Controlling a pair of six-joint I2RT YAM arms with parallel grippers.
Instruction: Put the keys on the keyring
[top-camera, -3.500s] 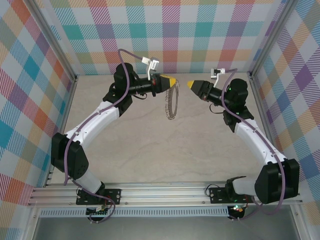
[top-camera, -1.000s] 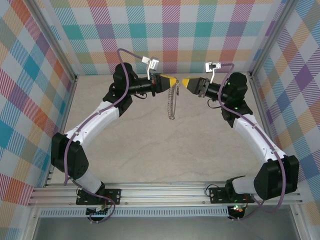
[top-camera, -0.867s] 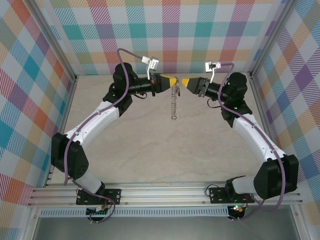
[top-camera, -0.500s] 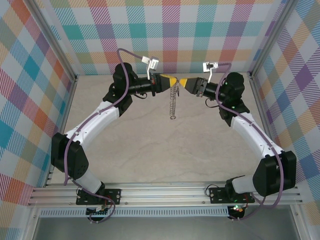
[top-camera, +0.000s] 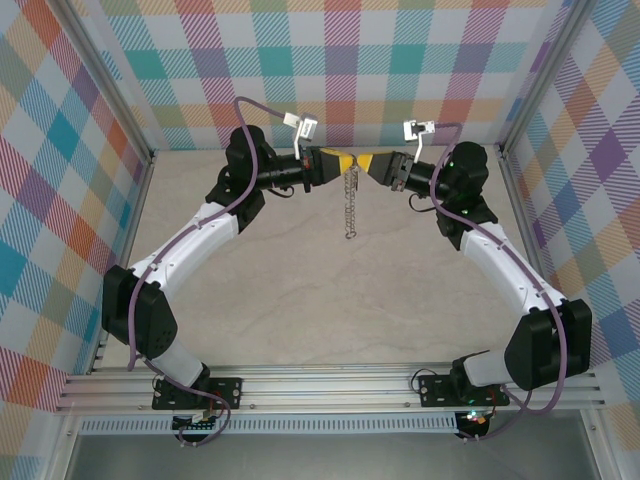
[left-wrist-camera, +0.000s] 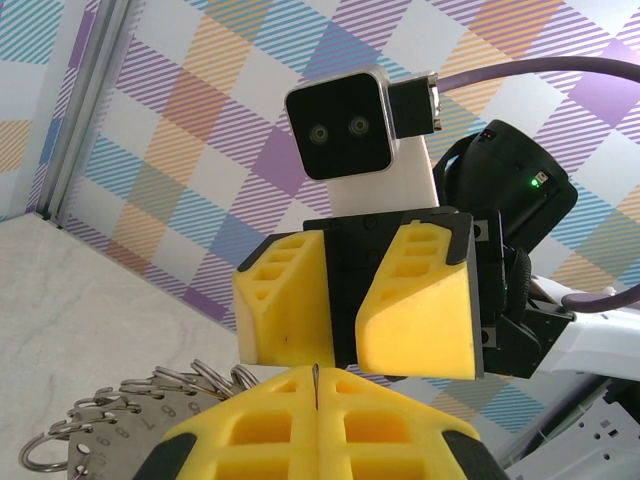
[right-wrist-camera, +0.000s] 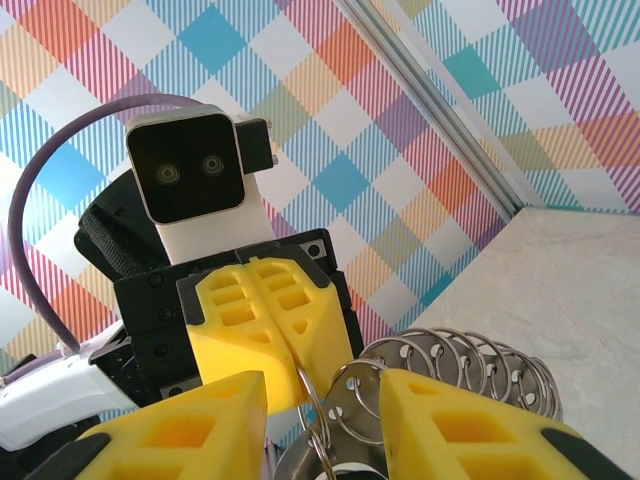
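My left gripper (top-camera: 348, 162) is shut on the top of the keyring (top-camera: 350, 200), which hangs below it as a thin grey chain of small loops. In the left wrist view the ring's wire (left-wrist-camera: 316, 378) shows pinched between my left gripper's (left-wrist-camera: 316, 385) closed yellow fingers, with loops (left-wrist-camera: 120, 410) at the lower left. My right gripper (top-camera: 369, 163) faces it tip to tip, open. In the right wrist view the right gripper (right-wrist-camera: 325, 415) straddles the ring wire (right-wrist-camera: 318, 395) just below the left gripper (right-wrist-camera: 285, 345). The key is out of view.
The beige table (top-camera: 330, 300) lies below both raised arms. Checkered walls (top-camera: 330, 60) close in the back and sides, with metal posts (top-camera: 110, 90) at the corners. The small loops carry a holed metal plate (right-wrist-camera: 400, 395).
My right gripper has moved left until its tip meets the left gripper's tip over the ring. The hanging keyring has swung and turned. The left arm has stayed put.
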